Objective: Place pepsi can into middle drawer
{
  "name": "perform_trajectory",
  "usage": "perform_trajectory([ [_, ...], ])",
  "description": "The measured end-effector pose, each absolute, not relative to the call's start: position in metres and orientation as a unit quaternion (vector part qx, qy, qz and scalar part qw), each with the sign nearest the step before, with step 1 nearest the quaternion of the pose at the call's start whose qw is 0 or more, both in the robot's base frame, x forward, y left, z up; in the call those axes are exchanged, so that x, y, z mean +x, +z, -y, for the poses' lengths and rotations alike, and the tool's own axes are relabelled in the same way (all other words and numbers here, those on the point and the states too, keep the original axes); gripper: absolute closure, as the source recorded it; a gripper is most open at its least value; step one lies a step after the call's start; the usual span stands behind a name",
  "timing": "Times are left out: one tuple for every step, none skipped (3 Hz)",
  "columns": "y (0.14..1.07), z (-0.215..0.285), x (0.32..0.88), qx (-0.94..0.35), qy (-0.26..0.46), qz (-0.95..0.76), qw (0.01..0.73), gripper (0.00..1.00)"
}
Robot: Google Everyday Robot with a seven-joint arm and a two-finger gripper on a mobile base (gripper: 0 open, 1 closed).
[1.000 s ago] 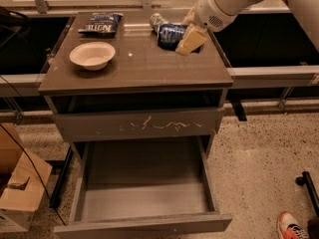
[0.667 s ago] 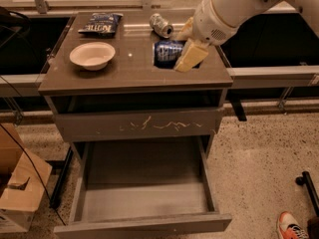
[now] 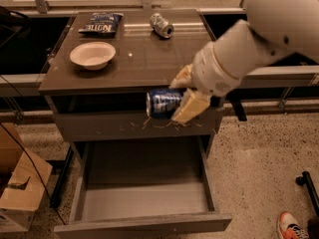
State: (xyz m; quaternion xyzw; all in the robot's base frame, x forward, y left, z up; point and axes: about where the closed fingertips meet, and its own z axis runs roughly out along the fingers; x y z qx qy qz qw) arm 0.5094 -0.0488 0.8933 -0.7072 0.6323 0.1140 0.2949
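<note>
My gripper [image 3: 183, 95] is shut on the pepsi can [image 3: 162, 102], a dark blue can held on its side between my two tan fingers [image 3: 192, 106]. The can hangs in the air just in front of the cabinet's top edge, above the open middle drawer [image 3: 144, 193]. The drawer is pulled out, with a smooth grey floor and nothing in it. My white arm [image 3: 249, 49] reaches in from the upper right.
On the cabinet top [image 3: 139, 59] lie a white bowl [image 3: 92, 55], a flat dark blue chip bag [image 3: 101, 23] and a silvery-grey can on its side [image 3: 162, 25]. The scratched drawer front [image 3: 134, 126] is shut above the open drawer. A cardboard box [image 3: 20, 183] stands at the left.
My gripper has carried the pepsi can forward off the cabinet top and down, to in front of its edge above the open drawer.
</note>
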Motion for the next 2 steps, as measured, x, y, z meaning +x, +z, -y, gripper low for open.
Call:
perform_trajectory([
  [0.8134,0.0556,0.4892,-0.654,0.119,-0.681,0.306,1.00],
  [0.8192,0.0547,0.4899,-0.657,0.119,-0.678,0.306,1.00],
])
